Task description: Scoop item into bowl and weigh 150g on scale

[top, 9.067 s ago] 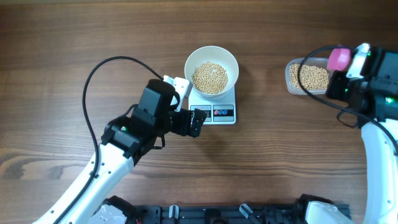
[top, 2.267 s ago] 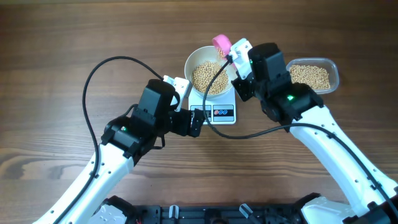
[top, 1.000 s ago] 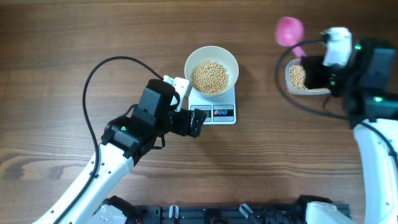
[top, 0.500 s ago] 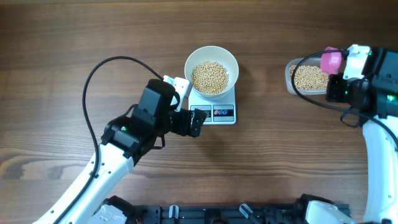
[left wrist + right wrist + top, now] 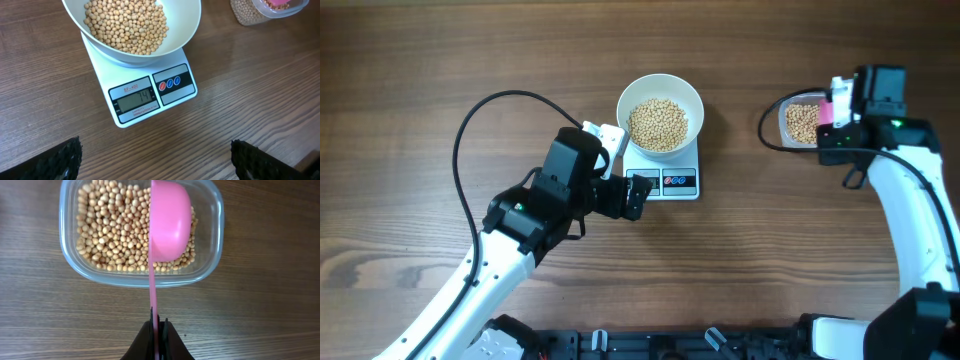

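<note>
Pink scoop (image 5: pixel 170 225) side-on over tub (image 5: pixel 216 235) — load hidden; bowl (image 5: pixel 182 25) top cropped.

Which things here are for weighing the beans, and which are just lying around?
For the job: beans, white bowl, scale, clear tub of more beans, pink scoop held by the right gripper.
Just there: left gripper, open and empty; black cable; wooden table.
</note>
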`<control>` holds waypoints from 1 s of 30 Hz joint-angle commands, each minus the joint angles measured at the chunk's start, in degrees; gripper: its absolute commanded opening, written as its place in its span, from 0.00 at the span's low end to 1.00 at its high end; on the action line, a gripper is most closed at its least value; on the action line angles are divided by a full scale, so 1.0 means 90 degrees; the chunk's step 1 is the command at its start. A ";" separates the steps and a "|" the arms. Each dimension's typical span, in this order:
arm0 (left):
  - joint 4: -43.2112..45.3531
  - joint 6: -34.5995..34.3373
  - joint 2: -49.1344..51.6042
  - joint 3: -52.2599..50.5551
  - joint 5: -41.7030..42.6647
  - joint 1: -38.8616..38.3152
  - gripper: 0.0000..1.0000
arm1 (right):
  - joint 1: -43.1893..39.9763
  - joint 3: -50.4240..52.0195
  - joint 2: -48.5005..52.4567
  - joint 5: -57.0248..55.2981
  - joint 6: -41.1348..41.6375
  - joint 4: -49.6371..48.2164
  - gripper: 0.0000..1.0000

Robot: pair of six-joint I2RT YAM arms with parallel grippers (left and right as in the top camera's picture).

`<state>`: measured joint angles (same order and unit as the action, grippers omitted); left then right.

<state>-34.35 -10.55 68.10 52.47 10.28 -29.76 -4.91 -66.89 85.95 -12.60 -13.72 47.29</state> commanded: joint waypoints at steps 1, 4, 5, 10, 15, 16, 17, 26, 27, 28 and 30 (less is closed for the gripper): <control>0.0000 0.0121 0.0032 -0.0007 -0.0085 -0.0027 1.00 | 0.0204 -0.0012 0.0221 -0.0872 -0.0070 -0.0058 0.04; 0.0002 0.0121 0.0032 -0.0007 -0.0085 -0.0027 1.00 | 0.0211 -0.0012 0.0325 -0.1200 0.0046 -0.0051 0.04; 0.0000 0.0121 0.0032 -0.0007 -0.0085 -0.0027 1.00 | 0.0211 -0.0012 0.0340 -0.1222 0.0044 -0.0053 0.04; 0.0000 0.0121 0.0032 -0.0007 -0.0085 -0.0027 1.00 | 0.0211 -0.0012 0.0345 -0.0879 0.0104 -0.0053 0.04; 0.0000 0.0121 0.0032 -0.0007 -0.0085 -0.0027 1.00 | 0.0211 -0.0012 0.0345 0.0172 0.0046 0.0017 0.04; 0.0000 0.0121 0.0032 -0.0007 -0.0085 -0.0027 1.00 | 0.0211 -0.0012 0.0345 0.0206 0.0041 0.0022 0.04; 0.0000 0.0121 0.0032 -0.0007 -0.0085 -0.0027 1.00 | 0.0211 -0.0012 0.0345 0.0257 0.0034 0.0039 0.04; 0.0000 0.0121 0.0032 -0.0007 -0.0085 -0.0027 1.00 | 0.0211 -0.0012 0.0345 0.1183 0.0022 0.0163 0.04; 0.0002 0.0121 0.0032 -0.0007 -0.0085 -0.0027 1.00 | 0.0211 -0.0012 0.0345 0.1224 0.0022 0.0165 0.04; 0.0002 0.0121 0.0032 -0.0007 -0.0085 -0.0027 1.00 | 0.0209 -0.0012 0.0345 0.1287 0.0024 0.0168 0.05; 0.0000 0.0121 0.0032 -0.0007 -0.0085 -0.0027 1.00 | 0.0209 -0.0012 0.0345 0.1321 0.0027 0.0163 0.04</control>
<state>-34.35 -10.55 68.10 52.47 10.26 -29.76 -3.16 -66.89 88.18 -4.45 -13.58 48.71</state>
